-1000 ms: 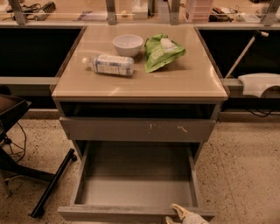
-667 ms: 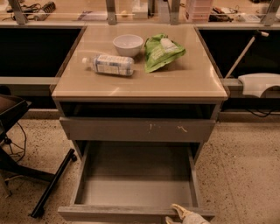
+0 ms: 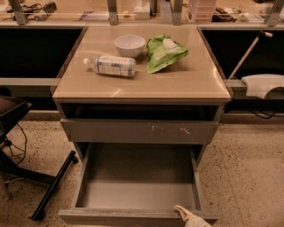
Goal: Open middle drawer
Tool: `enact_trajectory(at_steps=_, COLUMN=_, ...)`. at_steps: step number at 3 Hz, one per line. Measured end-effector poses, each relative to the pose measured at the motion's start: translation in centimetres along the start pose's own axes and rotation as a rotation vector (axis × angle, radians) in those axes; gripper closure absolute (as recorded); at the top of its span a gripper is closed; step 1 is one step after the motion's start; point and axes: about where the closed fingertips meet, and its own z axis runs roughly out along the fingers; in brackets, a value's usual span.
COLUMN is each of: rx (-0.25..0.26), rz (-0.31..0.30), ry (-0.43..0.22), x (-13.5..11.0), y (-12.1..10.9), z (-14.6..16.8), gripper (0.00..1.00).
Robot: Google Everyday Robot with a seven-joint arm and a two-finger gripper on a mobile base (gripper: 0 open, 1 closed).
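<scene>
gripper [image 3: 191, 218]: at the front right corner of the open drawer [image 3: 133, 195], mostly cut off by the bottom edge.
open drawer: front face cropped below.
chair [image 3: 11, 113]: cut by the left edge.
counter clutter [image 3: 222, 11]: cropped at the top, unidentifiable.
bottle [image 3: 113, 65]: label unreadable.

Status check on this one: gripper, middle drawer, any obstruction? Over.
Gripper low at frame bottom, at the middle drawer front rim, right side. Drawer pulled well out. Chair leg to its left, apart.
</scene>
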Motion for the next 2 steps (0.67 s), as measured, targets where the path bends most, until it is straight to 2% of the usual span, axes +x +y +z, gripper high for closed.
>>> enact_trajectory(at_steps=1, rx=0.0, rz=0.0, ry=0.0, x=0.0, y=0.0, z=0.0, gripper=0.0)
enact_trajectory(at_steps=2, rx=0.0, rz=0.0, ry=0.0, x=0.0, y=0.0, z=0.0, gripper=0.0)
